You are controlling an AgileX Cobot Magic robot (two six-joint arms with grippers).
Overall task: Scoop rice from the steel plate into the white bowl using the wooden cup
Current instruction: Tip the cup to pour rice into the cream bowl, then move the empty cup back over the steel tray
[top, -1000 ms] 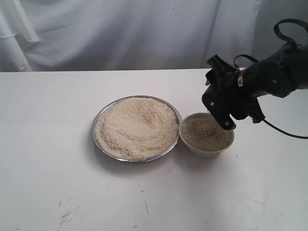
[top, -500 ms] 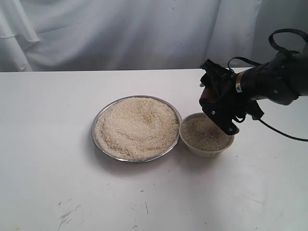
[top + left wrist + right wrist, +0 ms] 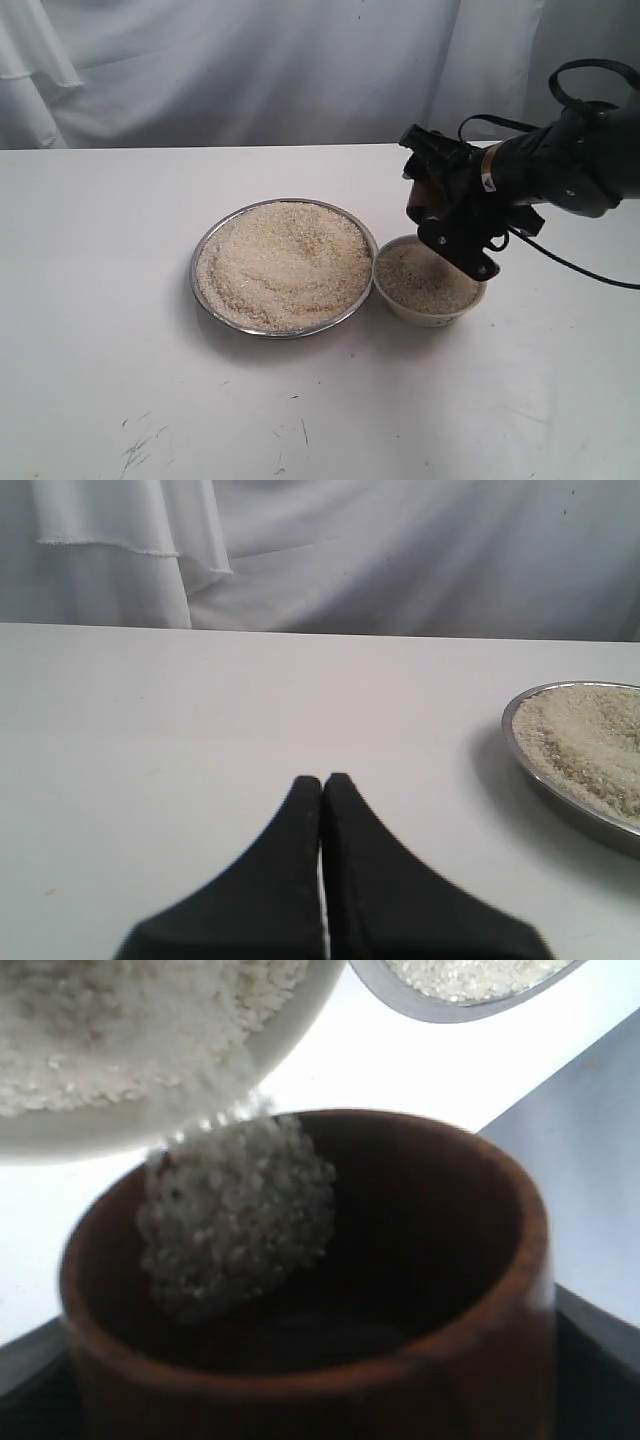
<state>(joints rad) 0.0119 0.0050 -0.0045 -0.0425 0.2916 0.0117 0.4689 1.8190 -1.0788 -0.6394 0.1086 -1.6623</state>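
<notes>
The steel plate sits mid-table, heaped with rice. The white bowl touches its right side and holds rice. My right gripper hangs over the bowl's far rim, shut on the wooden cup, which is tipped toward the bowl. In the right wrist view the cup fills the frame; a clump of rice slides out of its dark inside over the lip into the bowl. The plate's rim shows beyond. My left gripper is shut and empty, left of the plate.
A white cloth backdrop hangs behind the table. A black cable trails from the right arm over the table's right side. Faint dark scuffs mark the white tabletop near the front.
My right gripper has moved left and slightly up over the bowl, tipping the cup further. The plate, bowl and left gripper have not moved.
</notes>
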